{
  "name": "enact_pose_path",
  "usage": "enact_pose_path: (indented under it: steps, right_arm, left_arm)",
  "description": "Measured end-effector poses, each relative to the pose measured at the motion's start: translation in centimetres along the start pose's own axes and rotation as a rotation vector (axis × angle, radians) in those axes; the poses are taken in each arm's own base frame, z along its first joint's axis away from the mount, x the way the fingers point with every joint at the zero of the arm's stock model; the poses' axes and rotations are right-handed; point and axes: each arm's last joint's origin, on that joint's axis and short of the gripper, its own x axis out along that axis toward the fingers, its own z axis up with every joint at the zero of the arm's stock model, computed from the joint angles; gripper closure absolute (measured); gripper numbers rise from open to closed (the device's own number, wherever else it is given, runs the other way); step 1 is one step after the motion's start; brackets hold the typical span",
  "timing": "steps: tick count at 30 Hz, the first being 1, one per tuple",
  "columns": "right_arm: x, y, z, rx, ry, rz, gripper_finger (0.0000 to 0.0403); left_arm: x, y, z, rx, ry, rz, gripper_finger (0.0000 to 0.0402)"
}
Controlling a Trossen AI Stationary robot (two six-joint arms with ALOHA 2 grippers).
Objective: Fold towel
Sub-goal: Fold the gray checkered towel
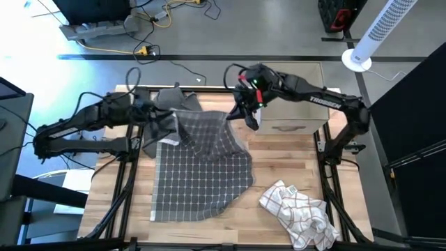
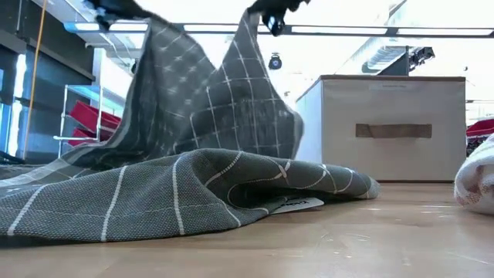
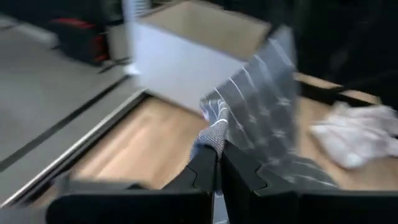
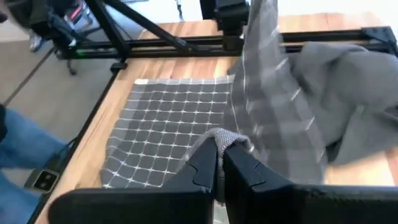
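Grey floor with loose cables at top of high view, white tower fan (image 1: 380, 31) upper right, wooden table (image 1: 279, 167) centre. Grey grid towel (image 1: 202, 171) spread over table's centre-left, near part lying flat toward bottom of frame, far edge lifted and bunched near upper middle. Left gripper (image 1: 166, 120) at centre-left, fingers pressed together, pinching one far corner; left wrist view confirms cloth clamped between fingers (image 3: 205, 168). Right gripper (image 1: 247, 115) just right of centre near top, likewise closed, pinching the other far corner; right wrist view shows fabric nipped at fingers (image 4: 205, 163). Both corners held high, as low view shows towel peaked up to top edge: probably to spread towel out flat, drawing far edge away from near edge. Fold judged not yet begun. Two-corner hold likely keeps edge taut and square.

White box (image 1: 293, 115) with dark handle slot behind right gripper. Second cloth (image 1: 300, 213), white with dark check, crumpled at lower right, well apart from grey towel. Small white tag at towel's edge in low view, writing unreadable. "TROSSEN" lettered on right arm (image 1: 326, 101).
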Motion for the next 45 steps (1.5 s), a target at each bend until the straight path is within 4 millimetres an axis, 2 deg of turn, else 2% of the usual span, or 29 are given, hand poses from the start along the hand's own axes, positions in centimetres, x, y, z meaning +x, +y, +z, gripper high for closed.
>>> enact_pose_path:
  steps: [2,5,8,11,13,17,23,26,28,33,36,39,41,43,45]
  right_arm:
    - [0.3,-0.7,-1.5,0.018,-0.039,-0.077,0.0403]
    - [0.2,-1.8,-3.0,0.032,-0.115,-0.28,0.0403]
    - [-0.6,-2.5,-2.8,0.006,-0.228,-0.432,0.0403]
    - [-1.5,-2.8,-2.0,-0.052,-0.316,-0.463,0.0403]
    - [-1.8,-3.1,-1.9,-0.05,-0.319,-0.474,0.0403]
    - [-1.6,-3.6,-2.8,-0.046,-0.257,-0.527,0.0403]
    - [-1.1,-4.4,-5.5,-0.005,-0.03,-0.796,0.0403]
    - [-0.9,-4.6,-6.6,0.018,0.046,-0.885,0.0403]
    - [-0.9,-4.5,-6.6,0.017,0.052,-0.892,0.0403]
    - [-1.6,-3.6,-5.8,-0.001,-0.012,-0.874,0.0403]
    - [-2.7,-2.7,-5.1,0.014,-0.084,-0.803,0.0403]
    - [-3.9,-1.3,-4.3,0.068,-0.18,-0.618,0.0403]
    - [-5.4,0.4,-3.1,0.082,-0.288,-0.416,0.0403]
    - [-7.5,2.3,-1.6,0.058,-0.409,-0.172,0.0403]
    - [-9.8,4.3,-0.3,0.038,-0.519,0.038,0.0403]
  left_arm:
    - [-0.8,0.7,-0.4,-0.021,-0.007,0.143,0.0398]
    - [-1.8,1.3,0.1,-0.028,-0.104,0.281,0.0398]
    - [-2.8,1.5,1.5,0.031,-0.267,0.306,0.0398]
    - [-3.7,1.5,2.5,0.078,-0.387,0.312,0.0398]
    - [-3.8,1.6,2.6,0.086,-0.4,0.318,0.0398]
    - [-3.4,1.8,1.3,0.096,-0.257,0.33,0.0398]
    - [-2.4,2.1,-1.5,0.026,0.04,0.362,0.0398]
    - [-2.3,2.3,-2.2,0.025,0.112,0.415,0.0398]
    - [-2.3,2.4,-2.2,0.028,0.112,0.454,0.0398]
    - [-2.7,2.6,-1.7,0.014,0.027,0.561,0.0398]
    - [-2.8,2.4,-1.3,0.0,-0.017,0.486,0.0398]
    - [-2.8,1.7,-0.2,-0.029,-0.115,0.267,0.0398]
    - [-3.2,1.1,1.2,-0.074,-0.251,0.074,0.0398]
    - [-4.3,0.5,2.9,-0.105,-0.444,-0.143,0.0398]
    - [-6.3,-0.1,4.6,-0.117,-0.66,-0.366,0.0398]
